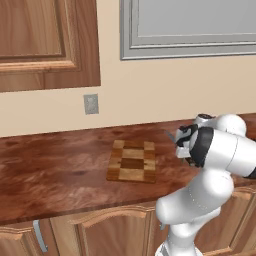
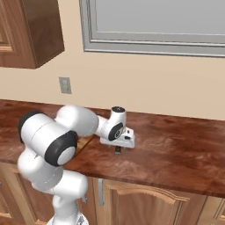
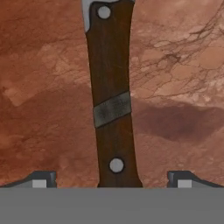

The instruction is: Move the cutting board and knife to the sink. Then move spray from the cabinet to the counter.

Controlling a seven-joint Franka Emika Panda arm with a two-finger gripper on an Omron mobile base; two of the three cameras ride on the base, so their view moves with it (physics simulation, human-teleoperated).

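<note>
In the hand view the gripper hangs just over the knife, its two tips spread wide to either side of the dark handle and grasping nothing. The knife lies flat on the reddish-brown counter, the start of its silver blade at the top edge. In the left base view the checkered cutting board lies on the counter just left of the hand, below a wall outlet.
</note>
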